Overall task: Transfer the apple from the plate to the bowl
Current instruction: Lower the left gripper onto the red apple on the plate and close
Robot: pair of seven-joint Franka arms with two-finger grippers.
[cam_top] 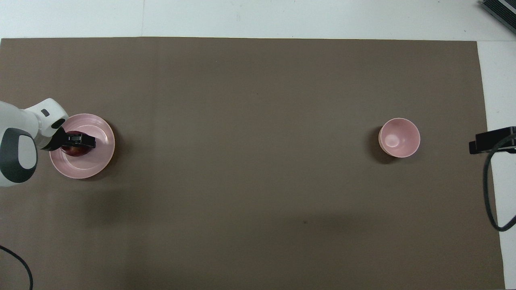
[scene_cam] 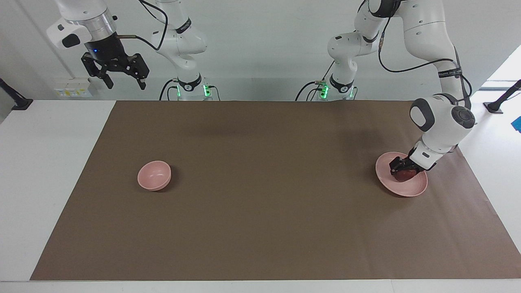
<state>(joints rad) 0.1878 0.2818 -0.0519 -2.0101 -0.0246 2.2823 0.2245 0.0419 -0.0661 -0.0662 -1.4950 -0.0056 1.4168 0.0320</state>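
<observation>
Left gripper (scene_cam: 401,170) down on apple (scene_cam: 404,174), fingers (scene_cam: 394,167) around it; grip itself not readable from this angle. Apple dark red, sitting on pale pink plate (scene_cam: 390,182) at left arm's end of brown mat (scene_cam: 260,211). Small pink bowl (scene_cam: 154,175) upright on mat toward right arm's end, well apart from plate, about as near robots as plate. Right gripper (scene_cam: 123,82) raised high over white tabletop (scene_cam: 49,162) off middle of mat's end edge, fingers spread, holding nothing; right arm waits.
</observation>
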